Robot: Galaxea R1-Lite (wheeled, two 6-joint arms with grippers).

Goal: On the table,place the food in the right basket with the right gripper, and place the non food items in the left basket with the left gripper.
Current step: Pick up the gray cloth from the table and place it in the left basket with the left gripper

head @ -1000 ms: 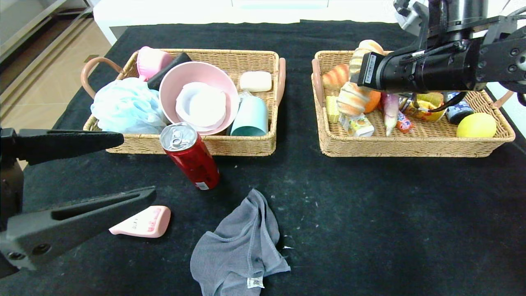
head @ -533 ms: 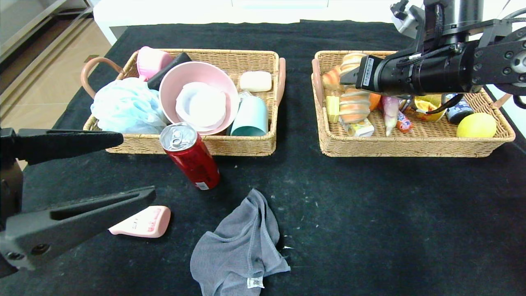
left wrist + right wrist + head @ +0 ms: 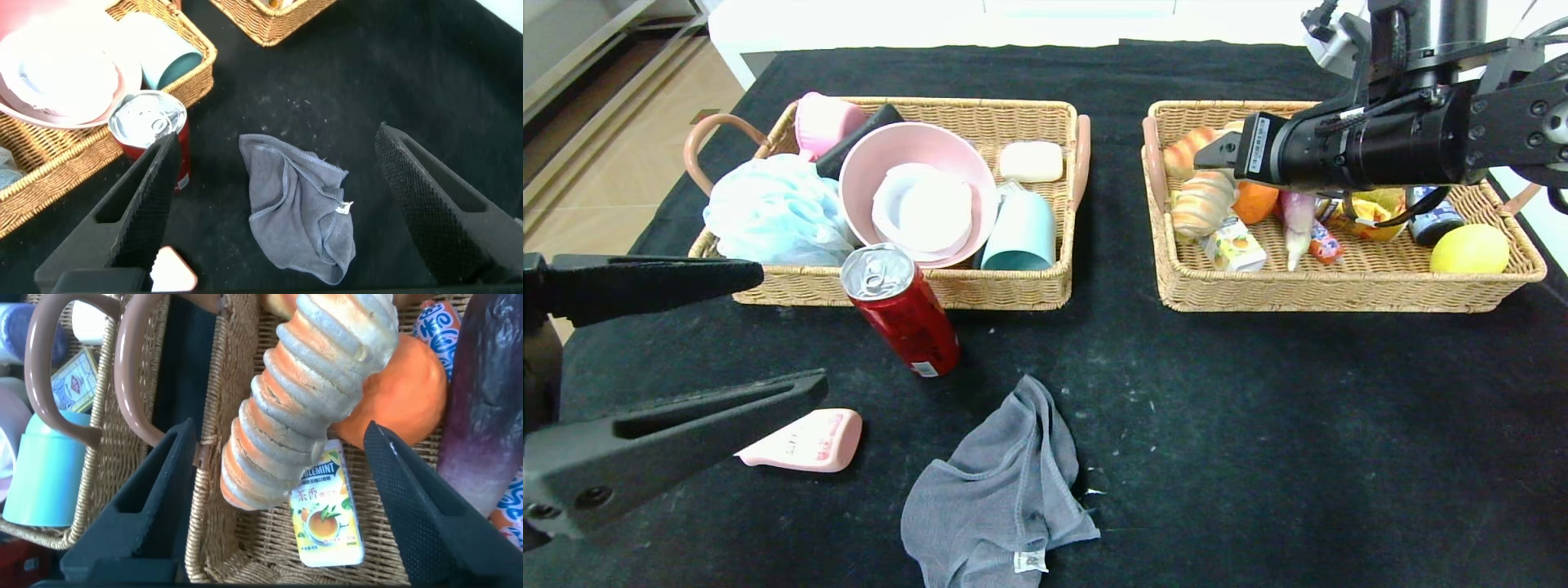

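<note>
My right gripper (image 3: 1217, 152) (image 3: 278, 429) hangs open over the left end of the right basket (image 3: 1339, 292). The striped bread roll (image 3: 1201, 204) (image 3: 306, 400) lies loose in that basket below the spread fingers, leaning on an orange fruit. The tall red can (image 3: 900, 310) (image 3: 151, 135) stands on the black table (image 3: 1298, 425) in front of the left basket (image 3: 1013, 287). The grey cloth (image 3: 1001, 490) (image 3: 298, 204) lies crumpled near the front edge. The pink bottle (image 3: 805, 441) (image 3: 173, 273) lies left of it. My left gripper (image 3: 792, 327) (image 3: 276, 135) hovers open at the front left, holding nothing.
The left basket holds a pink bowl (image 3: 919, 192), a blue mesh sponge (image 3: 772, 208), a teal cup (image 3: 1019, 233) and a soap bar (image 3: 1031, 161). The right basket also holds a tea box (image 3: 327, 506), a lemon (image 3: 1468, 249) and snack packs.
My right gripper has opened and let the bread roll go. The roll dropped from the fingers and now lies lower in the right basket. The left arm has stayed put.
</note>
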